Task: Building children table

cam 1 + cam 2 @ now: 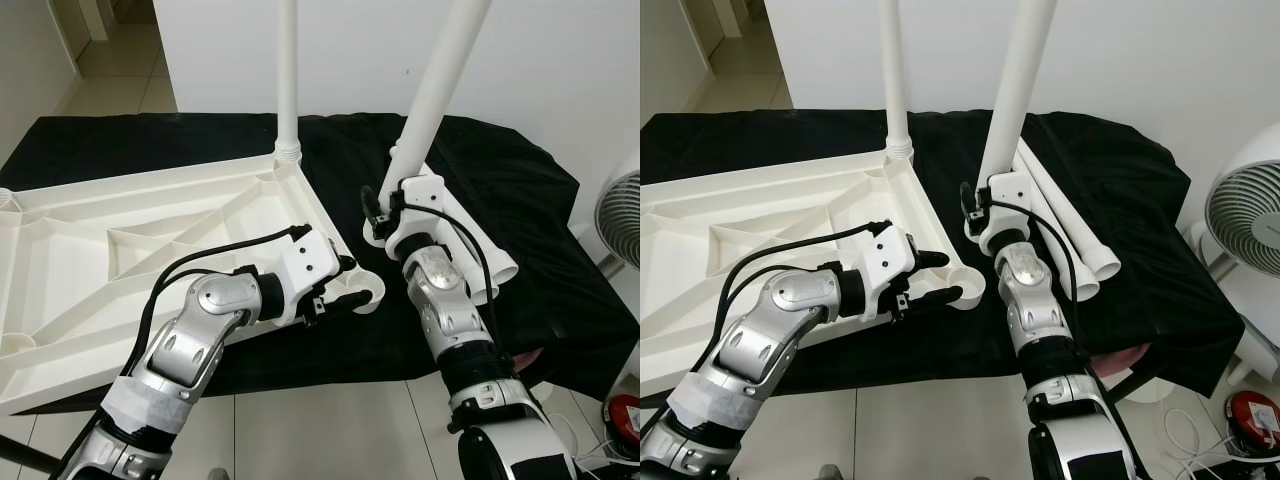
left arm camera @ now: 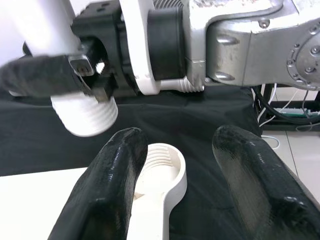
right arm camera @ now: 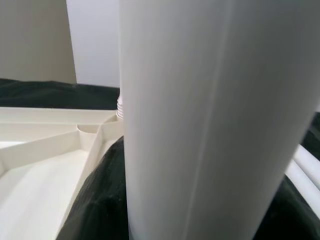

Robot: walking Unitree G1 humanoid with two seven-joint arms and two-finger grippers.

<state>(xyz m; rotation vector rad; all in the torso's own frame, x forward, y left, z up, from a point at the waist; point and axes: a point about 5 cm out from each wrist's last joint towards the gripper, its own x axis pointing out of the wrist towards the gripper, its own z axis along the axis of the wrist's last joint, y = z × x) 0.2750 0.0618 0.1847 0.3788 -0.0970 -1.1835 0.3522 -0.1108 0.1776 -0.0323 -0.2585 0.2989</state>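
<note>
The white children's table top (image 1: 70,300) lies upside down on a black cloth (image 1: 540,190). One white leg (image 1: 287,90) stands upright in its far right corner. My right gripper (image 1: 383,215) is shut on a second white leg (image 1: 440,90), which it holds tilted above the cloth, just right of the table top. That leg's threaded end (image 2: 87,114) hangs in the air near the near right corner socket (image 2: 161,165). My left gripper (image 1: 352,285) is open, with its fingers on either side of that socket.
Two spare white legs (image 1: 485,255) lie on the cloth to the right of my right arm. A white fan (image 1: 1252,225) stands at the right edge, with a red object (image 1: 625,415) on the tiled floor below it. A white wall is behind.
</note>
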